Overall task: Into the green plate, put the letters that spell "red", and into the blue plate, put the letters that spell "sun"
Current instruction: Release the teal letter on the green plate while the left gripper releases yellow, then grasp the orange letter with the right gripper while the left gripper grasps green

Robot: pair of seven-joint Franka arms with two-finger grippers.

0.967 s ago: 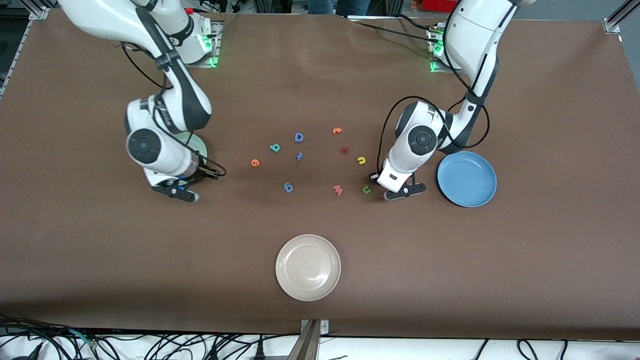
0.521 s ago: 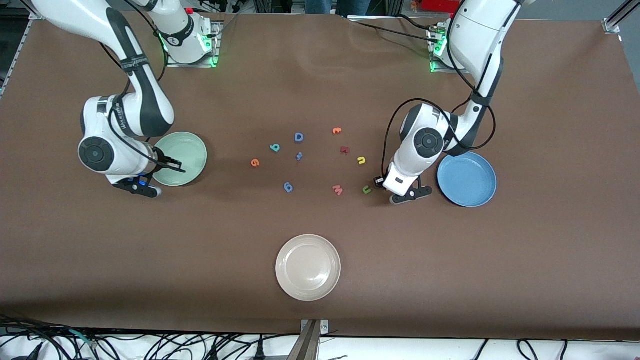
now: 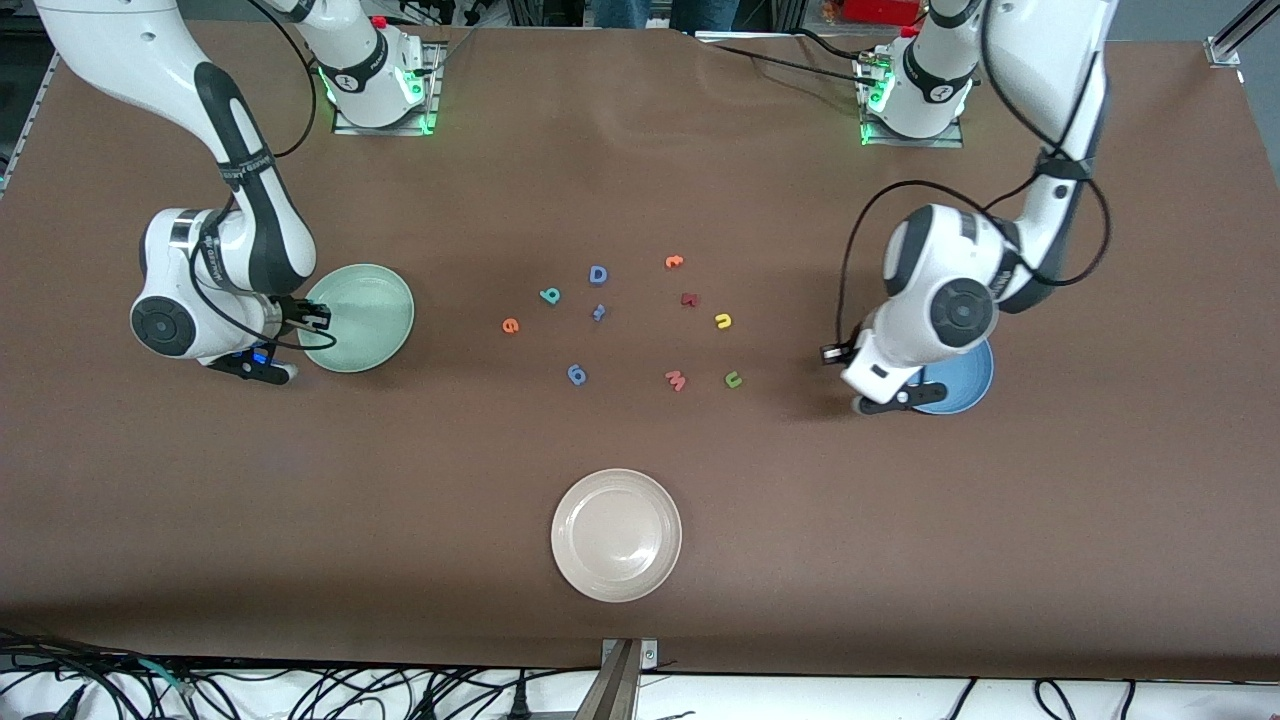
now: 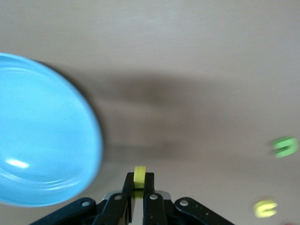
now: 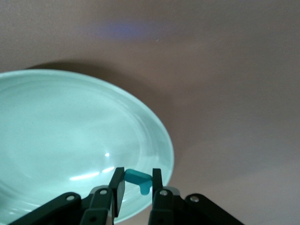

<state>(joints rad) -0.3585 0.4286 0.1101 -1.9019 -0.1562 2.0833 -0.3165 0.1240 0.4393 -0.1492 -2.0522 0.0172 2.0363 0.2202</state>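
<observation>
My right gripper [image 3: 283, 374] is shut on a small teal letter [image 5: 138, 177], hanging at the rim of the pale green plate [image 3: 362, 312], which the right wrist view shows as the green plate [image 5: 70, 136] just under the jaws. My left gripper [image 3: 860, 405] is shut on a small yellow letter [image 4: 139, 174], over the table just beside the blue plate [image 3: 968, 385], also seen as the blue plate [image 4: 42, 131]. On the table lie the orange "e" [image 3: 510, 325], teal "d" [image 3: 549, 295], yellow "u" [image 3: 723, 320] and green "n" [image 3: 733, 379].
Other letters lie among them: a blue "D" [image 3: 598, 274], an orange one [image 3: 674, 262], a dark red one [image 3: 689, 299], a small blue one [image 3: 598, 312], another blue one [image 3: 576, 374] and a pink "w" [image 3: 676, 380]. A whitish-beige plate [image 3: 616, 535] sits nearer the front camera.
The right gripper carried the teal letter across the green plate toward the right arm's end of the table. The left gripper carried the yellow letter away from the green "n" toward the blue plate.
</observation>
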